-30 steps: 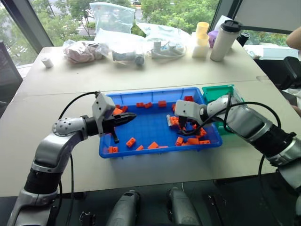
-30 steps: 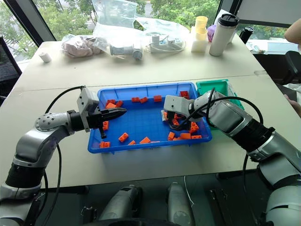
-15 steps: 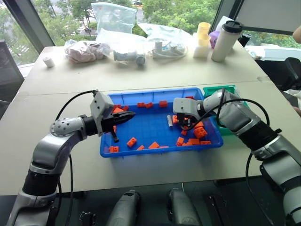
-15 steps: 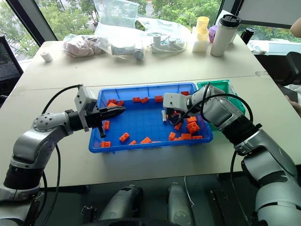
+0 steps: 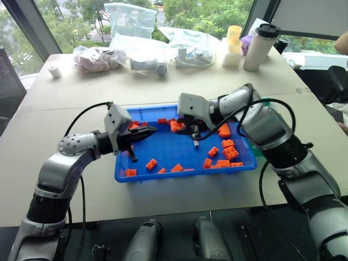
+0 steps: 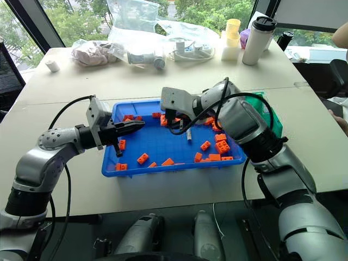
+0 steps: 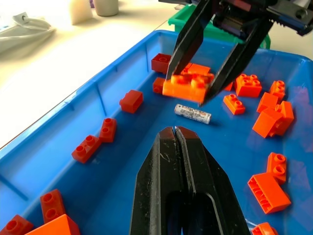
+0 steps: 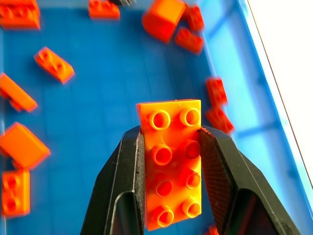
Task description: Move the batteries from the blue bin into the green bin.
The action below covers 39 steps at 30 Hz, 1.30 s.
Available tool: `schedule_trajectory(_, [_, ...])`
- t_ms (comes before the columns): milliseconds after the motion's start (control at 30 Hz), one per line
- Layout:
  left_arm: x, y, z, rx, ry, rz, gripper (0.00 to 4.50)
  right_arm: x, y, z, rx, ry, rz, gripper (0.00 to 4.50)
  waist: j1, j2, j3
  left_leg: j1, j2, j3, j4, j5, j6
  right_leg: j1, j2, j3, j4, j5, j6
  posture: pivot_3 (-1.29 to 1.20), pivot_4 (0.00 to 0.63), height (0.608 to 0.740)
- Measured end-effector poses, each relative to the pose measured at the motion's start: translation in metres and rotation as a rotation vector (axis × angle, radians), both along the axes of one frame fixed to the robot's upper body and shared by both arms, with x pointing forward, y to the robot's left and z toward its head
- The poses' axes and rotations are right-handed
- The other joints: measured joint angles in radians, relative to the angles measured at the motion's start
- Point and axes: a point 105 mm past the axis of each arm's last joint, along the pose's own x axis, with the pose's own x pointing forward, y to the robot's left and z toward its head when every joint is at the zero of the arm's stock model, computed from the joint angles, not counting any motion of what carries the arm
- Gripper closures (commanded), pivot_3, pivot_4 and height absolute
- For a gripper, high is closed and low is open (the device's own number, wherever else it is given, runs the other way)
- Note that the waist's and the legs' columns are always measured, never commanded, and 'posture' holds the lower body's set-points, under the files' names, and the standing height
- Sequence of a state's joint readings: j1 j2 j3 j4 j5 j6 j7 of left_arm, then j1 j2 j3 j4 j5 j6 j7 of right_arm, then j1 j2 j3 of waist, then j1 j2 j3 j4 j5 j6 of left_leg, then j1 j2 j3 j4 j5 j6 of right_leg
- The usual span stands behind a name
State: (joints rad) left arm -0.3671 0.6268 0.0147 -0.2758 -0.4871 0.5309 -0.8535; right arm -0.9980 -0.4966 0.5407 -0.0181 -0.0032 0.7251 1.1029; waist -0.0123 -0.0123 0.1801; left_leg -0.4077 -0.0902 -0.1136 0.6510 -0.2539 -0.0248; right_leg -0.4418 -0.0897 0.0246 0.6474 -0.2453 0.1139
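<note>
Bricks clutter the blue bin (image 5: 163,174), and the right gripper (image 7: 203,90) has its jaws clamped on a wide orange brick (image 8: 171,169), held above the tray floor, likely to clear the way to the battery (image 7: 192,113) lying bare on the blue floor just beneath it. The left gripper (image 7: 175,132) hovers nearby, jaws pressed together and empty. The green bin (image 7: 183,17) waits beyond the tray's far corner on the worktop (image 5: 70,157).
</note>
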Motion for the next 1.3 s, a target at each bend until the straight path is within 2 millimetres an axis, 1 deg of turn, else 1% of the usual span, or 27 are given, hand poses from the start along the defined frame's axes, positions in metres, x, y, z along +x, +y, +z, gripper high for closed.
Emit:
schedule_trajectory(33, [0.0, 0.0, 0.0, 0.0, -0.001, 0.002, 4.5, 0.0, 0.007, -0.006, -0.002, 0.002, 0.004, 2.01, 0.0, 0.0, 0.0, 0.0, 0.0, 0.0, 0.0, 0.0, 0.0, 0.0, 0.0, 0.0, 0.0, 0.0, 0.0, 0.0, 0.15, 0.74])
schedule_trajectory(67, [0.0, 0.0, 0.0, 0.0, -0.002, 0.004, 4.5, 0.0, 0.013, -0.014, -0.009, 0.009, 0.009, 1.46, 0.001, 0.0, 0.0, 0.0, 0.0, 0.0, 0.0, 0.0, 0.0, 0.0, 0.0, 0.0, 0.0, 0.0, 0.0, 0.0, 0.15, 0.74])
schedule_trajectory(100, [0.001, 0.0, 0.0, -0.001, -0.002, 0.006, 4.5, -0.001, 0.016, -0.019, -0.014, 0.018, 0.012, 0.98, 0.001, 0.0, 0.0, 0.0, 0.0, 0.0, 0.0, 0.0, 0.0, 0.0, 0.0, 0.0, 0.0, 0.0, 0.0, 0.0, 0.15, 0.74])
schedule_trajectory(167, [0.001, 0.001, 0.0, -0.002, -0.003, 0.011, 4.5, 0.002, 0.014, -0.023, -0.024, 0.022, -0.002, 0.04, 0.001, 0.0, 0.0, 0.0, 0.0, 0.0, 0.0, 0.0, 0.0, 0.0, 0.0, 0.0, 0.0, 0.0, 0.0, 0.0, 0.15, 0.74])
schedule_trajectory(267, [0.0, 0.002, 0.0, -0.003, -0.001, 0.016, 4.5, 0.008, 0.005, -0.02, -0.033, 0.002, -0.04, 0.04, -0.002, 0.0, 0.0, 0.0, 0.0, 0.0, 0.0, 0.0, 0.0, -0.001, 0.0, 0.0, 0.001, 0.0, 0.0, 0.0, 0.15, 0.74])
schedule_trajectory(333, [0.0, 0.002, -0.001, -0.004, 0.001, 0.017, 4.5, 0.014, -0.009, -0.018, -0.054, -0.017, -0.088, 0.04, -0.001, 0.0, 0.0, 0.0, 0.0, 0.0, 0.0, 0.0, 0.0, -0.001, 0.0, 0.0, 0.001, 0.0, 0.0, 0.0, 0.15, 0.74])
schedule_trajectory(367, [0.0, 0.003, -0.001, -0.004, 0.001, 0.02, 4.5, 0.018, -0.024, -0.016, -0.074, -0.018, -0.138, 0.04, 0.001, 0.0, 0.0, 0.0, 0.0, 0.0, 0.0, 0.0, 0.0, -0.001, 0.0, 0.0, 0.0, 0.0, 0.0, 0.0, 0.15, 0.74])
schedule_trajectory(400, [0.0, 0.003, -0.001, -0.004, 0.001, 0.023, 4.5, 0.021, -0.032, -0.015, -0.081, -0.014, -0.172, 0.04, 0.001, 0.0, 0.0, 0.0, -0.001, 0.0, 0.0, 0.0, 0.0, 0.0, 0.0, 0.0, 0.0, 0.0, 0.0, 0.0, 0.15, 0.74])
schedule_trajectory(500, [0.0, 0.003, -0.002, -0.007, 0.002, 0.028, 4.5, 0.023, -0.073, -0.017, -0.106, 0.048, -0.37, 0.04, 0.001, 0.0, 0.0, 0.0, -0.001, 0.0, 0.0, 0.0, 0.0, 0.0, 0.0, 0.0, 0.0, 0.0, 0.0, 0.0, 0.15, 0.74])
schedule_trajectory(533, [0.0, 0.002, -0.002, -0.008, 0.001, 0.027, 4.5, 0.022, -0.078, -0.019, -0.1, 0.069, -0.408, 0.04, -0.001, 0.0, 0.0, 0.0, 0.0, 0.0, -0.001, 0.0, 0.0, -0.001, 0.0, 0.0, 0.0, 0.0, 0.0, 0.0, 0.15, 0.74])
schedule_trajectory(600, [0.0, 0.0, -0.001, -0.014, -0.003, 0.02, 4.5, 0.019, -0.081, -0.026, -0.082, 0.119, -0.478, 0.04, -0.009, 0.0, 0.0, 0.0, 0.001, 0.001, -0.002, 0.0, 0.0, -0.001, 0.0, 0.001, 0.001, 0.0, 0.0, 0.0, 0.15, 0.74])
schedule_trajectory(633, [0.0, -0.002, 0.0, -0.016, -0.006, 0.013, 4.5, 0.017, -0.079, -0.031, -0.065, 0.155, -0.521, 0.04, -0.011, 0.0, 0.0, 0.0, 0.001, 0.001, -0.002, 0.0, 0.0, -0.002, 0.0, 0.001, 0.001, 0.0, -0.001, 0.0, 0.15, 0.74])
schedule_trajectory(733, [0.001, -0.004, 0.002, -0.023, -0.015, 0.003, 4.5, 0.015, -0.071, -0.037, -0.025, 0.21, -0.595, 0.04, -0.007, 0.0, 0.0, 0.0, 0.001, 0.0, -0.002, 0.0, -0.001, -0.002, 0.0, 0.001, 0.001, 0.0, -0.001, 0.0, 0.15, 0.74])
schedule_trajectory(867, [0.001, -0.004, 0.001, -0.017, -0.012, 0.001, 4.5, 0.02, -0.061, -0.034, 0.093, 0.312, -0.742, 0.04, -0.001, 0.0, 0.0, 0.0, 0.0, 0.0, -0.001, 0.001, -0.001, -0.002, 0.0, 0.001, 0.001, 0.0, -0.001, 0.0, 0.15, 0.74])
schedule_trajectory(900, [0.001, -0.004, 0.001, -0.016, -0.012, 0.0, 4.5, 0.022, -0.061, -0.033, 0.118, 0.342, -0.786, 0.04, 0.001, 0.0, 0.0, 0.0, 0.0, 0.0, -0.001, 0.001, -0.001, -0.001, 0.0, 0.0, 0.001, 0.0, -0.001, 0.0, 0.15, 0.74])
schedule_trajectory(1033, [0.002, -0.003, 0.0, -0.013, -0.014, 0.003, 4.5, 0.026, -0.07, -0.031, 0.122, 0.349, -0.881, 0.04, 0.001, 0.0, 0.0, 0.0, 0.0, 0.0, -0.001, 0.001, -0.001, -0.001, 0.0, 0.0, 0.001, 0.0, -0.001, 0.0, 0.15, 0.74])
schedule_trajectory(1200, [0.002, -0.004, 0.0, -0.012, -0.017, 0.005, 4.5, 0.024, -0.069, -0.036, 0.102, 0.356, -0.895, 0.04, -0.007, 0.0, 0.0, 0.0, 0.0, 0.0, -0.002, 0.001, -0.001, -0.002, 0.0, 0.0, 0.002, 0.0, -0.001, 0.0, 0.15, 0.74])
schedule_trajectory(1300, [0.002, -0.004, 0.0, -0.014, -0.018, 0.005, 4.5, 0.02, -0.061, -0.047, 0.082, 0.373, -0.885, 0.04, -0.008, 0.0, 0.0, 0.0, 0.001, 0.0, -0.002, 0.001, -0.001, -0.002, 0.001, 0.0, 0.002, 0.0, -0.001, 0.0, 0.15, 0.74])
